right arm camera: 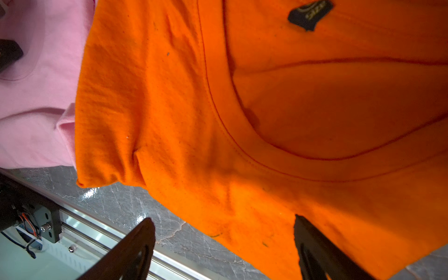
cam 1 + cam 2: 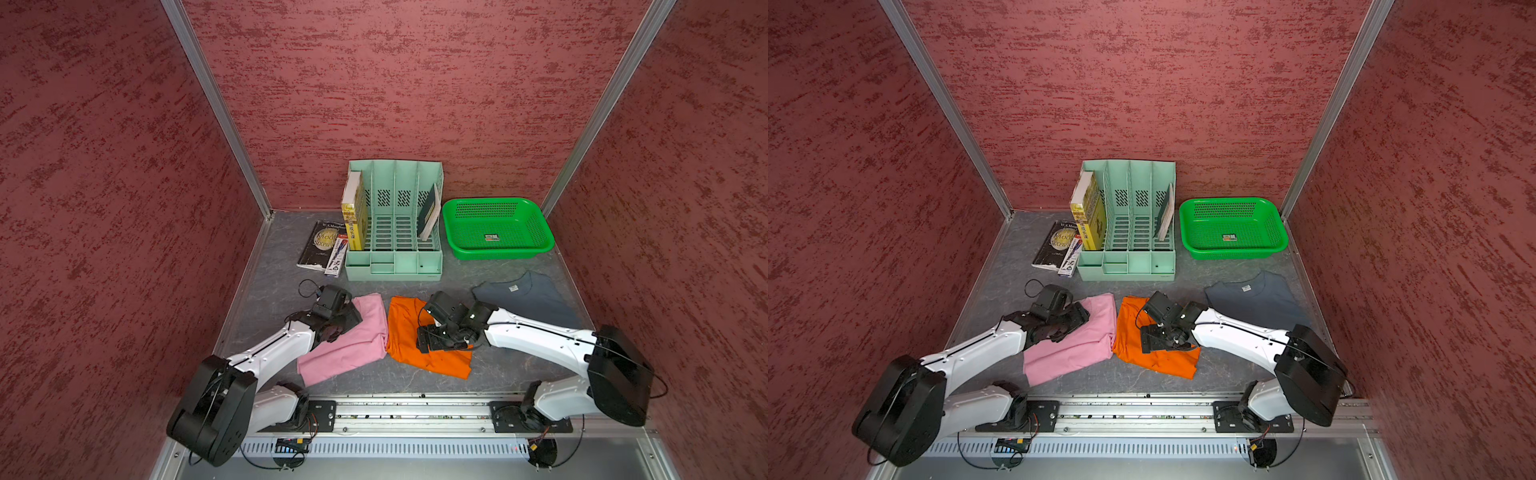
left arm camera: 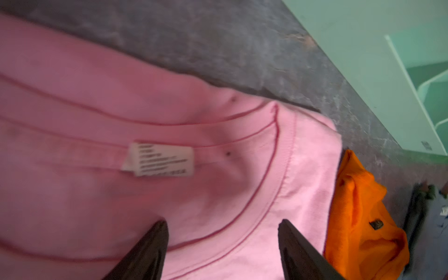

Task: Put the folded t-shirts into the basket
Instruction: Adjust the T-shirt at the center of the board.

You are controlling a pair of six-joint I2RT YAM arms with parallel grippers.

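Three folded t-shirts lie across the front of the table. The pink one [image 2: 353,345] [image 3: 169,116] is on the left and the orange one [image 2: 405,332] [image 1: 194,109] lies beside it, their edges touching. The grey-blue one [image 2: 536,299] lies to the right, in front of the green basket [image 2: 498,252], which holds nothing but a sticker. My left gripper [image 3: 223,221] [image 2: 334,330] is open, low over the pink shirt's collar. My right gripper [image 1: 223,218] [image 2: 428,345] is open at the orange shirt's near edge, one finger over cloth and one over bare table.
A mint-green file organizer [image 2: 395,224] with upright books stands at the back, left of the basket. A black book and a pen pack [image 2: 322,245] lie to its left. An aluminium rail [image 2: 415,411] runs along the front edge. Red walls close three sides.
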